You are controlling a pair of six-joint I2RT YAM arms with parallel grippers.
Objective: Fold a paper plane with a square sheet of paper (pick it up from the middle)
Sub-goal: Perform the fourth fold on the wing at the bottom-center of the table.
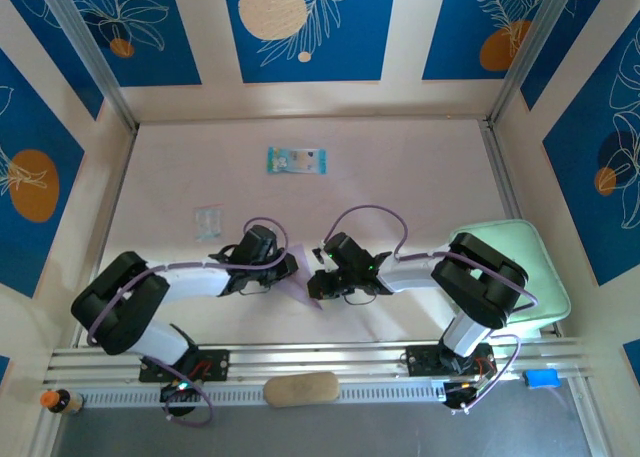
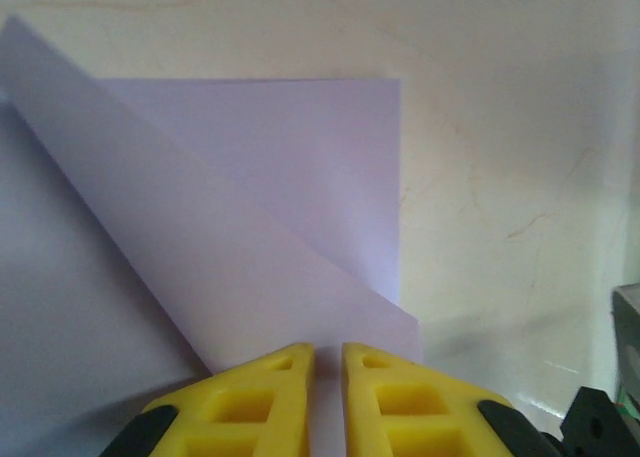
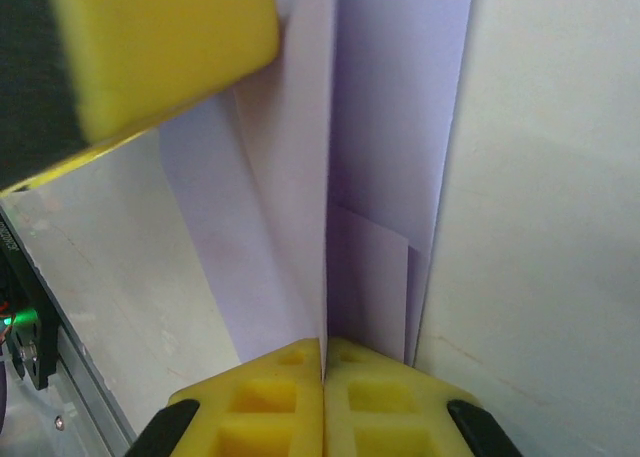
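The square sheet of paper point(image 1: 301, 283) is pale lilac and folded into a pointed shape with diagonal flaps, lying on the table between the two arms. In the left wrist view a diagonal flap stands raised over the paper point(image 2: 300, 177). My left gripper point(image 2: 328, 352) has its yellow fingers almost together over the paper's near edge, a narrow slit between them. My right gripper point(image 3: 324, 347) is shut on an upright fold of the paper point(image 3: 390, 127), seen edge-on. A left finger point(image 3: 150, 47) shows close above it. From above, left gripper point(image 1: 292, 267) and right gripper point(image 1: 316, 277) nearly meet.
A blue-green printed packet point(image 1: 297, 161) lies far back at the centre. A small clear packet point(image 1: 207, 222) sits just beyond the left arm. A mint-green tray point(image 1: 530, 267) stands at the right edge. A tan oval pad point(image 1: 300, 388) lies on the near rail.
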